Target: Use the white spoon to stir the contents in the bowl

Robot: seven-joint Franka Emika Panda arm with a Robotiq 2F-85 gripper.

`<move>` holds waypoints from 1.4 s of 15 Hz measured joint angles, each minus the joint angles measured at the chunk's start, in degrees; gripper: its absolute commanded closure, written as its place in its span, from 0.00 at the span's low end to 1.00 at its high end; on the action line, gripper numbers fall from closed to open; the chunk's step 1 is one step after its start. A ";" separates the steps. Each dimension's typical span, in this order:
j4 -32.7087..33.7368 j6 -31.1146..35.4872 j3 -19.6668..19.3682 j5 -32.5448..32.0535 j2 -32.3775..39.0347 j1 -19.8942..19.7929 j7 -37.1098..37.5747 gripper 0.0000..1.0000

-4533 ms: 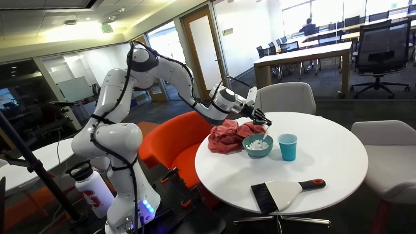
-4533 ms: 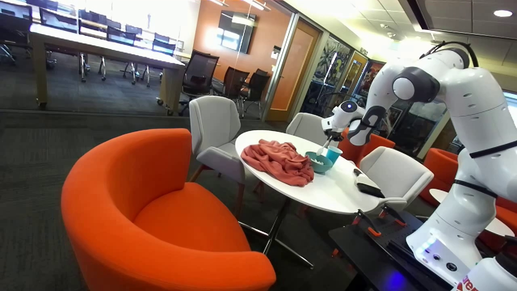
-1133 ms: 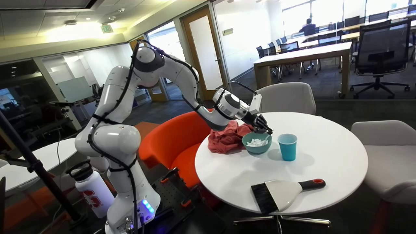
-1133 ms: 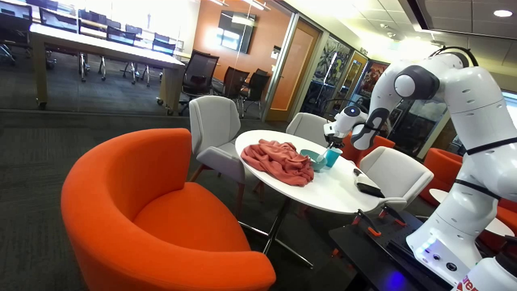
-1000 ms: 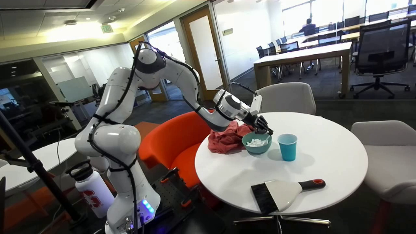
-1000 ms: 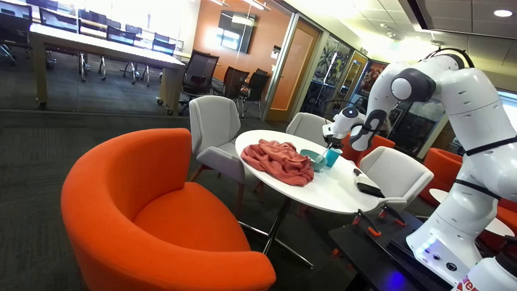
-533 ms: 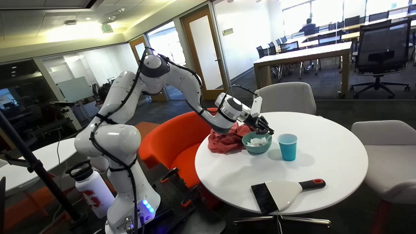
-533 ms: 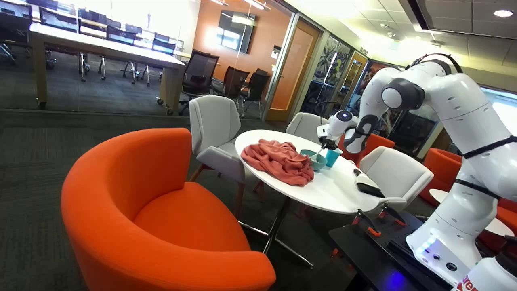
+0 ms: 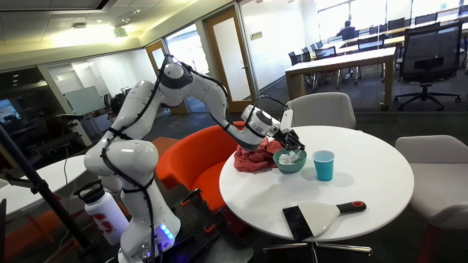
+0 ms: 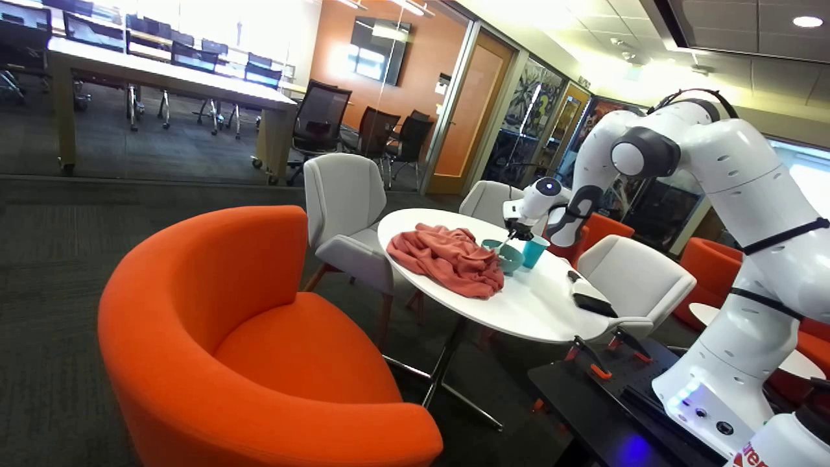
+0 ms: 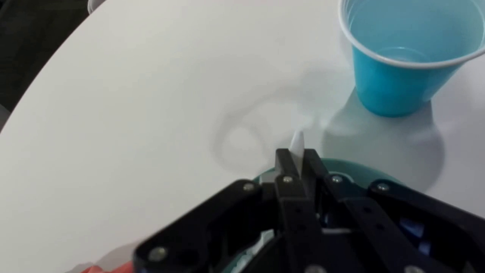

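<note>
My gripper [image 11: 297, 157] is pinched narrow on the white spoon [image 11: 298, 143], whose pale end pokes out beyond it toward 12 o'clock in the wrist view. In both exterior views the spoon's long axis slants down from the grip toward 7 o'clock, its lower end inside the small blue-green bowl [image 9: 290, 168]. The gripper hangs above the bowl's rim, at about 1 o'clock from the bowl's middle in an exterior view. White bits [image 9: 288, 157] lie in the bowl; how deep the spoon sits among them I can't tell. I run a single arm [image 9: 135, 106], so no other is nearer. I judge stirring to be the step in hand: the next move calls for small circles, and a wide one could push the bowl into the blue cup [image 9: 323, 168], which stands upright near it but apart, at 3 o'clock in that view.

Bowl and cup stand on a round white table [image 9: 369, 179]. A crumpled red cloth [image 9: 252, 160] lies at the bowl's 9 o'clock, whether touching I can't tell; a broad brush [image 9: 319, 219] lies well apart at 5 o'clock. Around the table, an orange chair [image 9: 193, 157] is at 9 o'clock, grey chairs [image 9: 318, 109] at 12 and 3. Further back are a wooden door [image 9: 231, 58] at 11 and a small, distant person [image 9: 346, 32] at 12.
</note>
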 measured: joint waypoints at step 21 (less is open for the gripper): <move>-7.64 -19.38 36.13 -8.90 -22.49 -30.63 -10.08 0.97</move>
